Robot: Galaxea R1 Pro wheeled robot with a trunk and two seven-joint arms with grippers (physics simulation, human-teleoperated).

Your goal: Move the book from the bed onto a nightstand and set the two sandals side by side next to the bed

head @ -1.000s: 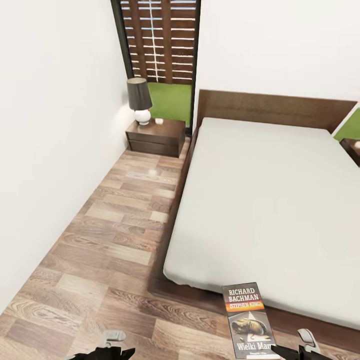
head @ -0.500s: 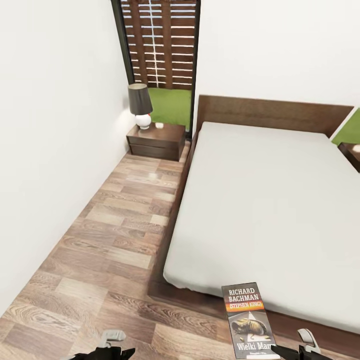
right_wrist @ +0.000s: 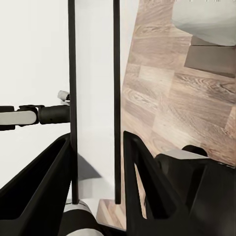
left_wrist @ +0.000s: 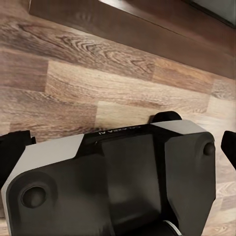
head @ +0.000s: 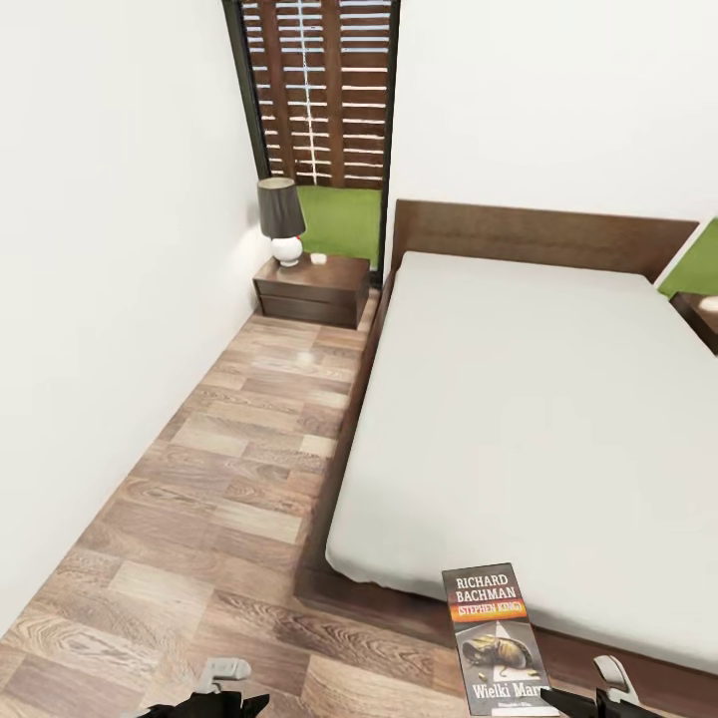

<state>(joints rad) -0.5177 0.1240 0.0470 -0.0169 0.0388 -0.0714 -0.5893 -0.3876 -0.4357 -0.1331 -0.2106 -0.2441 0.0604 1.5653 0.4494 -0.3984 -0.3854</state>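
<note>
Bedroom, plank floor. Right gripper clamped on book; left gripper — cannot tell. Carry it level to nightstand, setting it on the front edge, away from lamp.

Left gripper: black body, black fingertips. Right gripper: thick black fingers. Robot base black with grey panels, round bolts, small white lettering.

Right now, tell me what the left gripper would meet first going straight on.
Probably the floor: the left gripper points down at bare planks just beyond the robot's own base, the bed frame farther off. Depth is unclear.
</note>
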